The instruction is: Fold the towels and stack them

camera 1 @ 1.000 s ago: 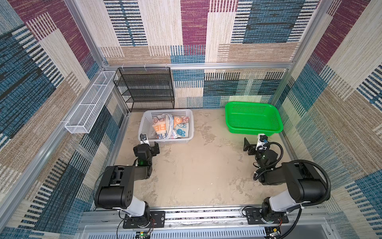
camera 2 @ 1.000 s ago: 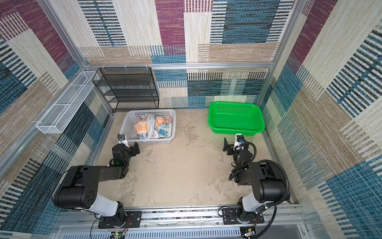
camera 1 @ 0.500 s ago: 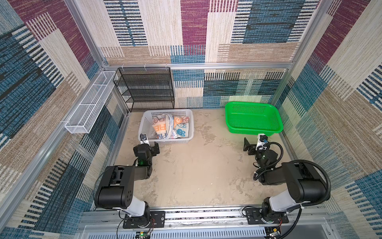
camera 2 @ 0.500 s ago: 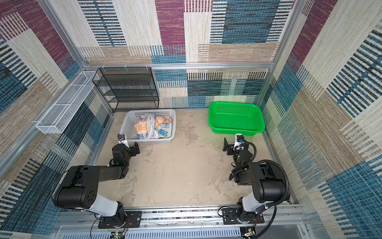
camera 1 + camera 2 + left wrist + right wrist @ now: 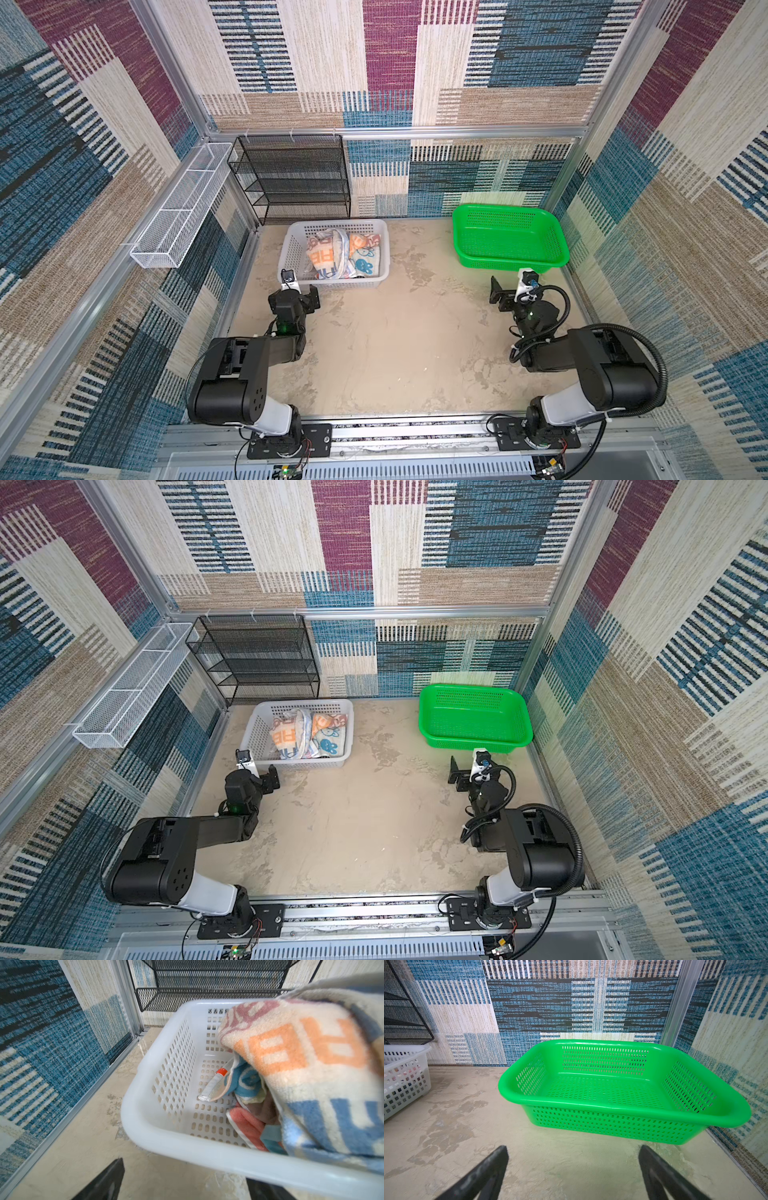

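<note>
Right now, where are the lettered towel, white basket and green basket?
lettered towel (image 5: 293, 1043): left wrist view, orange letters.
white basket (image 5: 293, 249): a top view, left wall.
green basket (image 5: 612, 1106): right wrist view, near rim.

white perforated plastic basket (image 5: 353, 284): 1 | green perforated plastic basket (image 5: 511, 266): 1 | black wire-mesh shelf rack (image 5: 291, 183): 1 | white wire-mesh wall tray (image 5: 183, 212): 1 | crumpled terry towels (image 5: 328, 257): at least three, heaped, full count unclear

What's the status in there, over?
Left pincer open by white basket; right pincer open before green basket. Towels crumpled in white basket, none folded. Nothing in the way.
</note>
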`<action>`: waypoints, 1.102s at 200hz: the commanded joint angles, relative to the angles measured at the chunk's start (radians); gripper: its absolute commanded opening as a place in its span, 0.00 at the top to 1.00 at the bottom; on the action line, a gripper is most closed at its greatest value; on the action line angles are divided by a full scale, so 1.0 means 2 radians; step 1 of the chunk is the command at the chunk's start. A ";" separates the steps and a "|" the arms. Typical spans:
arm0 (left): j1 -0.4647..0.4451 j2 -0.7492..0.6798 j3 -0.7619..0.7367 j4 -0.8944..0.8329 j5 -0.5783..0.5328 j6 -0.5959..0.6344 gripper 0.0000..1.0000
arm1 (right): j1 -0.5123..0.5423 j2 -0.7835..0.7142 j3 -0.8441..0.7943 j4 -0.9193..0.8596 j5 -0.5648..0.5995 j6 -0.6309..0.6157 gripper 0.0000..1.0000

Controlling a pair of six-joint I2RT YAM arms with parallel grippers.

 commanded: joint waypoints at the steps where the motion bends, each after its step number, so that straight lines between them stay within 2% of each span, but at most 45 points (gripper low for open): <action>1: -0.001 -0.002 -0.016 0.042 0.005 0.010 0.05 | 0.001 -0.032 0.012 -0.048 0.010 0.008 0.00; 21: -0.003 -0.013 -0.011 0.024 0.006 0.014 0.06 | 0.001 -0.077 0.037 -0.136 0.027 0.021 0.00; 50: -0.004 -0.084 0.030 -0.124 -0.005 0.001 0.05 | 0.001 -0.126 0.063 -0.228 0.056 0.055 0.00; 68: -0.004 -0.136 0.033 -0.167 -0.006 -0.018 0.02 | 0.002 -0.148 0.085 -0.287 0.068 0.082 0.00; 93: -0.006 -0.196 0.078 -0.293 -0.003 -0.057 0.01 | 0.004 -0.160 0.128 -0.370 0.050 0.096 0.00; 114: -0.011 -0.209 0.130 -0.397 -0.003 -0.073 0.01 | 0.010 -0.161 0.156 -0.416 0.040 0.100 0.00; 143: -0.024 -0.190 0.193 -0.486 0.028 -0.088 0.01 | 0.030 -0.159 0.183 -0.449 0.028 0.107 0.00; 170: -0.055 -0.138 0.253 -0.522 0.049 -0.096 0.01 | 0.061 -0.136 0.218 -0.477 0.013 0.106 0.00; 220: -0.129 -0.002 0.382 -0.568 0.020 -0.104 0.05 | 0.076 -0.091 0.265 -0.510 -0.020 0.134 0.00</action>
